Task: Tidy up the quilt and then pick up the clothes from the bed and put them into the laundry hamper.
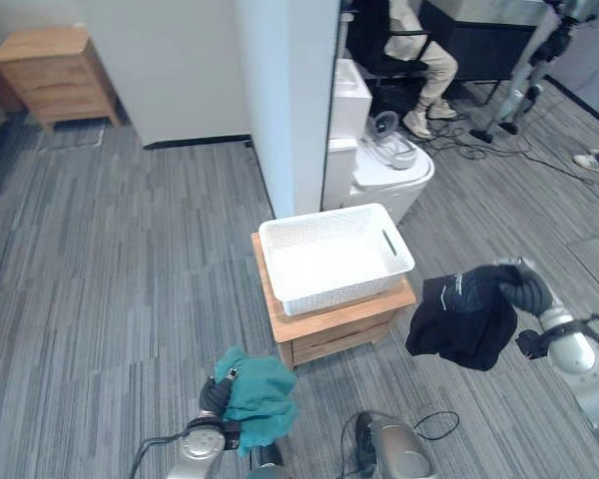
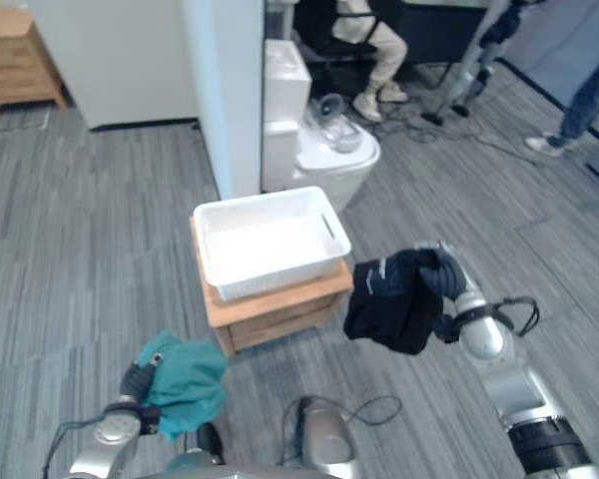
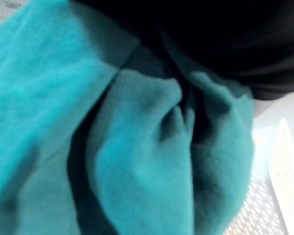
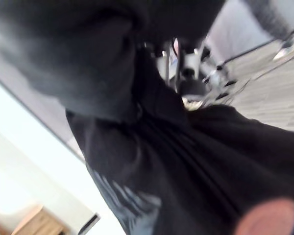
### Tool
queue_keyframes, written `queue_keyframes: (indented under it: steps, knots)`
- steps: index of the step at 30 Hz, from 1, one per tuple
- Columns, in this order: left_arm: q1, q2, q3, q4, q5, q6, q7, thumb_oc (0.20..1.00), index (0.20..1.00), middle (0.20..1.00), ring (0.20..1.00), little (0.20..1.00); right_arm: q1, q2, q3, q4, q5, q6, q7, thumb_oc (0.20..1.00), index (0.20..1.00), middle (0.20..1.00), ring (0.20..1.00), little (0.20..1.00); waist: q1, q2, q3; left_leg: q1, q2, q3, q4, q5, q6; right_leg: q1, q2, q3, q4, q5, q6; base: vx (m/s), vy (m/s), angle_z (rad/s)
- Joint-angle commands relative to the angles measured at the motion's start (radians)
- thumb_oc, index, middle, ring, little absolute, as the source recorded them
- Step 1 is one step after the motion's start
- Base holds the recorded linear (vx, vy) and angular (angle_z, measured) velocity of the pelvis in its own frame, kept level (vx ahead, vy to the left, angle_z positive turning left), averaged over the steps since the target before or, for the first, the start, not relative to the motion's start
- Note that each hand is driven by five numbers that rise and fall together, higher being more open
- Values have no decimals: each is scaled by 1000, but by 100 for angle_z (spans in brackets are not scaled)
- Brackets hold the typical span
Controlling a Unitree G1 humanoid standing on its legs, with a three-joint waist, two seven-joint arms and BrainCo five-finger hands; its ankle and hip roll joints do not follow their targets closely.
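A white perforated laundry hamper [image 1: 334,256] stands empty on a low wooden cabinet [image 1: 329,324]. My left hand [image 1: 218,396] is low at the front left, shut on a bunched teal garment [image 1: 258,396] that fills the space before it, teal garment [image 3: 112,147]. My right hand [image 1: 524,289] is to the right of the cabinet, shut on a black garment [image 1: 464,314] that hangs down beside the hamper's right end, black garment [image 4: 176,161]. Both garments are held in the air, clear of the hamper.
A white wall corner [image 1: 290,100] rises just behind the hamper, with a white appliance [image 1: 389,170] beside it. A wooden nightstand [image 1: 55,75] stands at the far left. A seated person [image 1: 419,60] and tripod legs [image 1: 514,90] are at the back right. Grey carpet [image 1: 110,279] surrounds the cabinet.
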Motion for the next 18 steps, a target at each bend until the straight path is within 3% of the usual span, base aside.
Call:
queue_keyframes:
  steps: [1,3,7,18]
  knots:
    - [-28,39,-15,-5,14,-52,20,200,200,200,200,200,-208,-66,-30,47,27,-55,-95,200,200,200,200,200,16,-25,-23,63,48,-42,-2,-47,-93,114,-33,59,-237,67,107,131,-167,56]
    - [-27,32,-9,10,5,-46,16,200,200,200,200,200,-281,-86,-2,47,28,-58,-112,200,200,200,200,200,32,-35,-53,65,48,-31,-2,-44,-100,140,-44,40,-305,103,103,131,-147,83]
    - [-12,15,-9,17,-21,-55,24,200,200,200,200,200,-391,-98,43,42,29,-64,-119,200,200,200,200,200,47,-28,-69,66,61,-29,-2,-39,-109,175,-32,22,-356,117,100,81,-67,34]
    - [-21,-31,-72,96,-70,-61,47,200,200,200,200,200,-900,-107,287,81,29,-65,-171,200,200,200,200,200,66,-4,-100,86,95,-48,-2,-18,-135,248,-2,-18,-380,86,69,47,-27,-1]
